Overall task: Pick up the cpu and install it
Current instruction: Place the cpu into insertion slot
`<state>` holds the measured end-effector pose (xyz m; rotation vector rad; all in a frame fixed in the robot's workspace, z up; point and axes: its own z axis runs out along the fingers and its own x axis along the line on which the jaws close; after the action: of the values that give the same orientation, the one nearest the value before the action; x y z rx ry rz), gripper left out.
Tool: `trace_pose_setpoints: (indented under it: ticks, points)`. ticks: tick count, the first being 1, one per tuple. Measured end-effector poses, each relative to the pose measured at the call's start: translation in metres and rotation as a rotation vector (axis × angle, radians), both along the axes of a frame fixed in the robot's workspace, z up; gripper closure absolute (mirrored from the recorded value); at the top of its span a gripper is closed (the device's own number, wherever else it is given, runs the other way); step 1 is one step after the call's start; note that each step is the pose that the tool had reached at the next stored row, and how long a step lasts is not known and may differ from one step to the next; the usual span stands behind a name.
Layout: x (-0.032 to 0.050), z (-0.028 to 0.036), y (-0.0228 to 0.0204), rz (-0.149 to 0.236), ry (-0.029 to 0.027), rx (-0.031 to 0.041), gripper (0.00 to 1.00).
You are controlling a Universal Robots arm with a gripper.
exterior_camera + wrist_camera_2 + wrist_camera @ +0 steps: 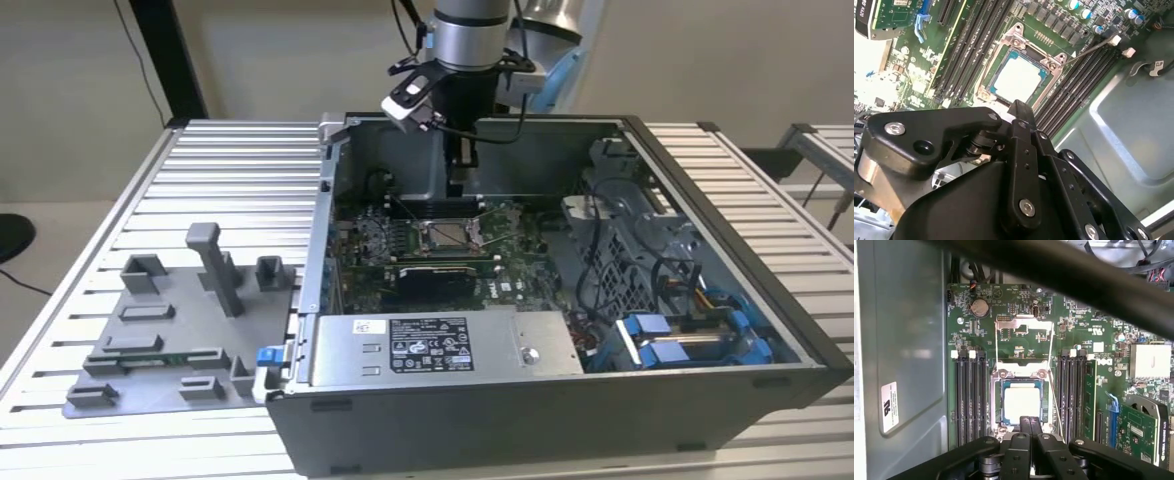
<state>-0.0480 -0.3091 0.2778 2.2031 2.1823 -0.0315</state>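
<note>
The cpu [1021, 403] lies in the motherboard socket [1021, 371], one edge hidden behind the gripper [1030, 421], whose jaws are pressed together, empty.

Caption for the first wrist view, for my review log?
Gripper hovers over the cpu lying in the socket of the green motherboard, memory slots on either side.

I see an open computer case [561, 425] standing on the ribbed metal worktop [227, 160], its green motherboard [360, 250] exposed. A grey fixture tray [134, 375] lies beside the case, toward the exterior view's left. Blue fittings [654, 335] sit inside the case.
</note>
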Motion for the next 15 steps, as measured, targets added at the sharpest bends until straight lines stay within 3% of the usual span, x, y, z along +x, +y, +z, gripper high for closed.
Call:
trace_pose_setpoints:
  ticks: [15]
  points:
    - [0.0027,0.0032,0.0,0.0,0.001,-0.0003,1.0]
